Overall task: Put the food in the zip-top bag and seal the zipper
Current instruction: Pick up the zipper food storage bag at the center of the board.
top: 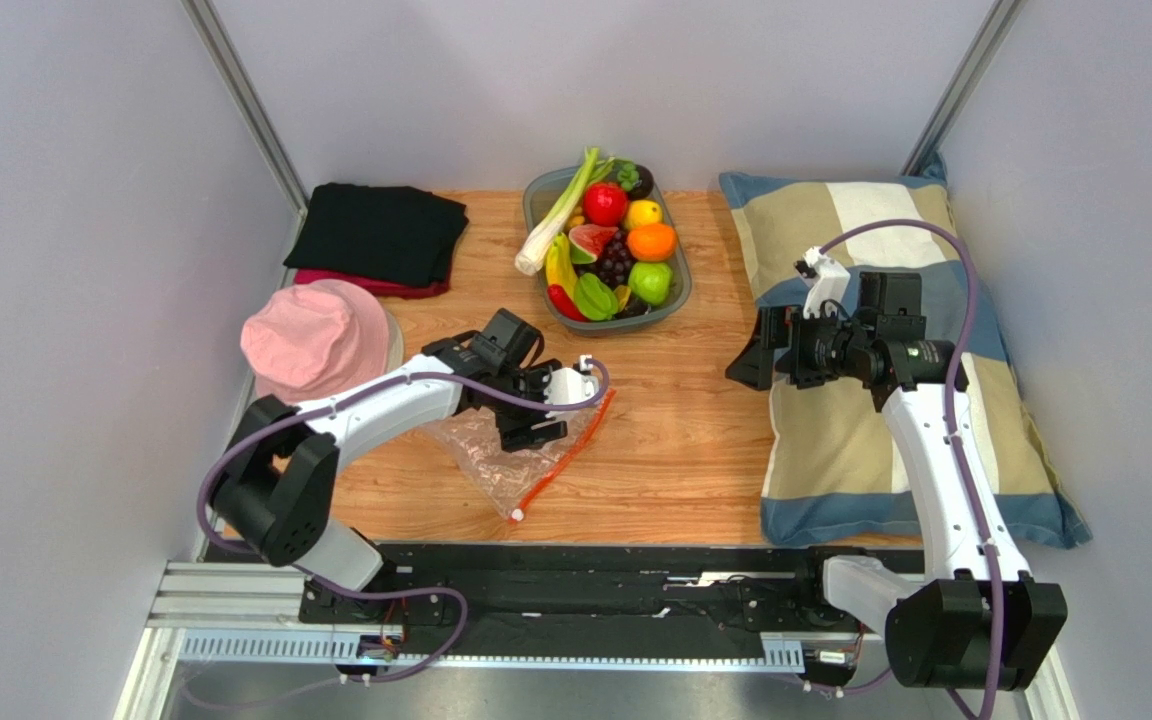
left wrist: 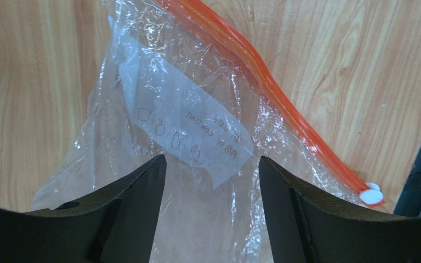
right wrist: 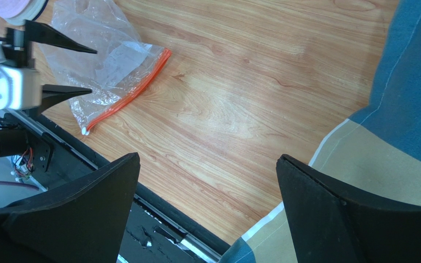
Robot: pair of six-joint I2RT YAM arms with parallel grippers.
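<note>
Left gripper (left wrist: 211, 161) (jaws apart), over zip-top bag (left wrist: 158, 93)

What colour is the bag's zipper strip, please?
The zipper is orange-red, its slider tab white; left wrist view shows it best.

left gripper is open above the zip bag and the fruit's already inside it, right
Not quite: the left gripper is open above the zip-top bag, but the bag is empty. The top external view shows the fruit lying in the grey tray.
</note>
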